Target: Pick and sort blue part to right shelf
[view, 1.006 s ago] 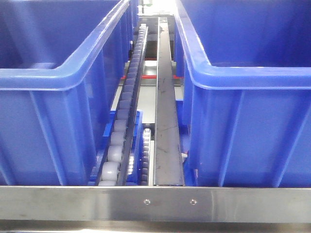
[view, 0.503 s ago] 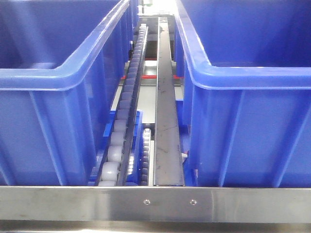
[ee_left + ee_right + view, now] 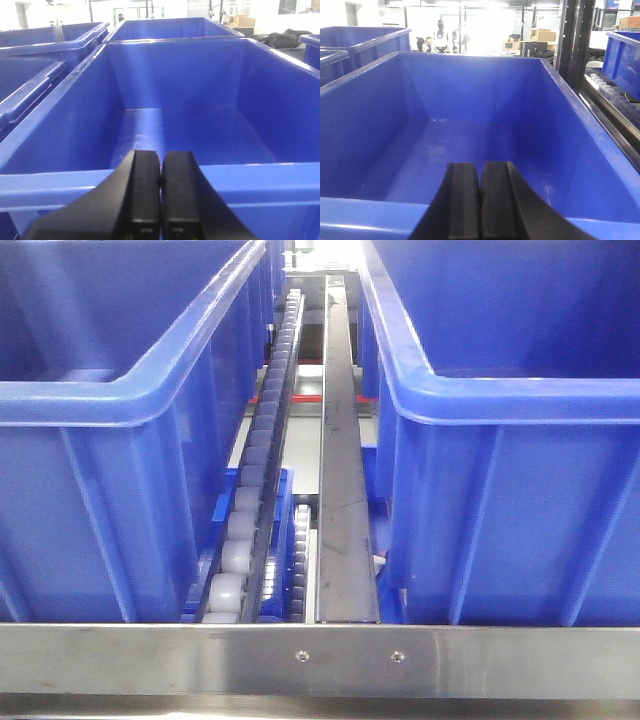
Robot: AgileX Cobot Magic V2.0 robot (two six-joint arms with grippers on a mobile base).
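The left gripper (image 3: pixel 160 200) is staying closed — empty — facing a blue bin (image 3: pixel 60 182). The right gripper (image 3: pixel 481 205) is doing likewise, its jaws pressed together.

Glossy plastic bins (image 3: pixel 130 400), brushed steel shelf rail (image 3: pixel 345 490).

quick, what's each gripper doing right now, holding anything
Left gripper: closed, pads pressed together, nothing held, in front of a blue bin.
Right gripper: closed, nothing between its pads, facing another blue bin.
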